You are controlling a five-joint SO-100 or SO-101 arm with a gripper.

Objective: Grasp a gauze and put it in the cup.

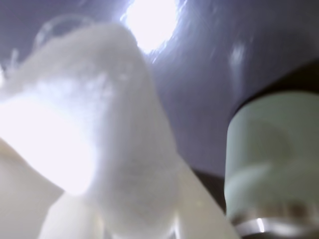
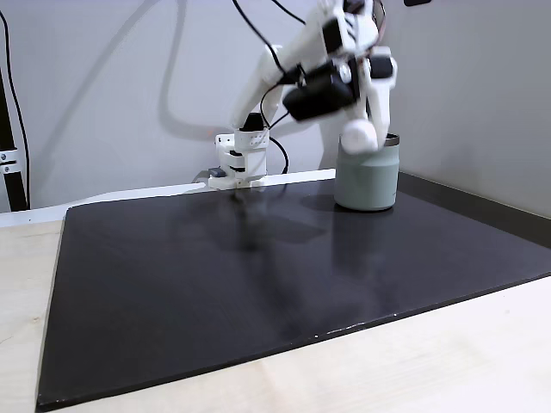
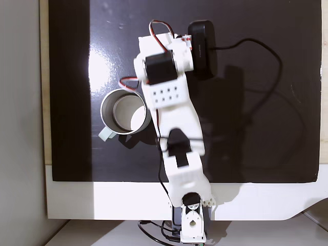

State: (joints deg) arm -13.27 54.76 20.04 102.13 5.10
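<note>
Wrist view: we see the fingers (image 1: 119,219) clamped on the gauze (image 1: 99,124), a white roll held clear of the dark mat (image 2: 215,284). Just beside it stands the cup (image 1: 271,159). From a fixed view, the gauze (image 2: 359,134) hangs at the cup's steel rim (image 2: 389,139), above the tabletop (image 2: 448,361).

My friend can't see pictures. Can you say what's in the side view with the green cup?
A white robot arm holds a small white gauze roll in its gripper at the rim of a sage-green cup, which stands on a black mat.
</note>
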